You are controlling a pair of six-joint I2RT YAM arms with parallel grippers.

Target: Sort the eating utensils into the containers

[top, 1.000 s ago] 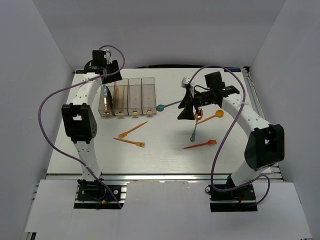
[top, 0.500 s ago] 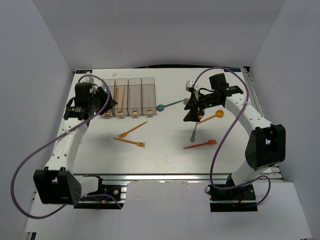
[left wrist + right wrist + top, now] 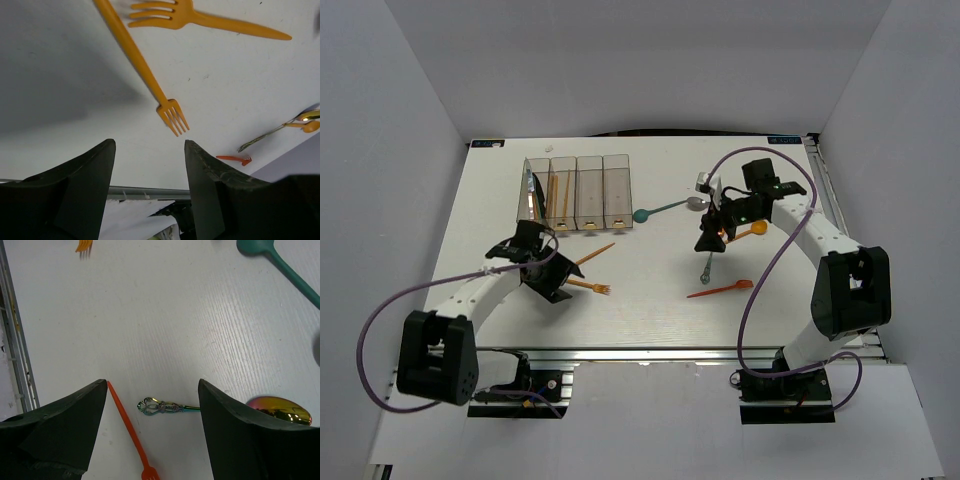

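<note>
Top external view shows the 4 clear containers standing in a row at the upper left of the white table. An orange utensil stands in the 2nd bin from the left, and something dark is in the leftmost one; I cannot tell what it is.

Below the bins, at centre left, the left gripper sits low over the table. Its wrist camera shows the jaws apart with nothing between them. The tines of the lower orange fork lie just ahead of the gap, and the upper orange fork lies at the top of that frame.

At centre right, the right gripper hangs over loose utensils, its jaws also spread wide and empty. Between the fingers in its own view lies the iridescent metal spoon, handle pointing left and bowl at the right edge. The red fork lies just beside it to the lower left, apart from it. The teal spoon lies at the upper right, and in the overhead view an orange spoon lies right of the gripper.
</note>
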